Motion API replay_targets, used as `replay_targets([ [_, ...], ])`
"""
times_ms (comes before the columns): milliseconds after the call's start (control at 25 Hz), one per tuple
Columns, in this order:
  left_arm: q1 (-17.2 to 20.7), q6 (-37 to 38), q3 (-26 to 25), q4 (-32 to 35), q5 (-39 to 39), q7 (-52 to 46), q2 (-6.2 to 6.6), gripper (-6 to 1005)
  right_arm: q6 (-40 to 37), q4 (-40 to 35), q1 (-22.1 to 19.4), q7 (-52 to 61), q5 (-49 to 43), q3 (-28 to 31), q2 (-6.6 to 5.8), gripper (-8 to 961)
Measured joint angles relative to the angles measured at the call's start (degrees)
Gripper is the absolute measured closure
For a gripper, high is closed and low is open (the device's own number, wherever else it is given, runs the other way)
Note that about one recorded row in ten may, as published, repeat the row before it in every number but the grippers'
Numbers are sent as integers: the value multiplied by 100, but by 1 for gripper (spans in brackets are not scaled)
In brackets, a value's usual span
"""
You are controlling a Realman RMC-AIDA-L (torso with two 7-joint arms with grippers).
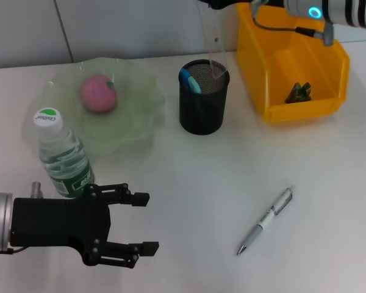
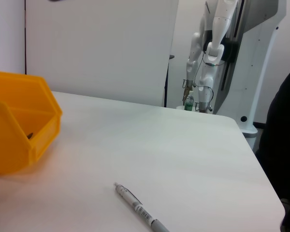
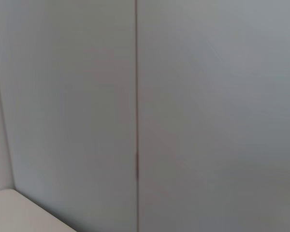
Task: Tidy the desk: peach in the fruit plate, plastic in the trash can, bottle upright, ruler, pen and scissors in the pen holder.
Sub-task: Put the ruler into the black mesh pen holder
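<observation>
Step in hand looks like the ruler going into the pen holder [image 1: 204, 96]: a clear ruler [image 1: 212, 38] stands nearly upright over the mesh cup at about 12 o'clock of the head view, its lower end at or just inside the cup rim. To do it well, keep the ruler vertical, centre it over the opening clear of the blue-handled item [image 1: 190, 80] already inside, let go only once the tip is well below the rim. The right gripper [image 1: 222, 3] is mostly cut off at the top edge, arm reaching in from 1 o'clock above the yellow trash can [image 1: 291, 61]; fingers can't be made out, probably holding the ruler's top. Right wrist view shows only wall. Left gripper [image 1: 137, 223] sits low at 7 o'clock, level, fingers spread and empty, just beside the upright bottle [image 1: 62, 154]. Pen [image 1: 265, 220] lies loose on the table [image 1: 189, 183] at 4 o'clock, well apart from the cup, likely next. Peach [image 1: 98, 93] is in the fruit plate [image 1: 140, 116]; green plastic scrap [image 1: 299, 93] is in the bin.
</observation>
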Motion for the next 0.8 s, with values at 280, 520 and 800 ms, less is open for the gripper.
replay_targets([
  [280, -37, 0, 15, -58, -4, 0, 0, 165, 128, 597, -46, -1261, 1152, 82, 0, 573],
  [520, -51, -1, 10, -79, -3, 0, 0, 165, 207, 795, -54, -1627, 1346, 79, 0, 573],
  [800, -52, -1, 18, -79, -1, 0, 0, 165, 298, 1419, -22, -2767, 2486, 85, 0, 572],
])
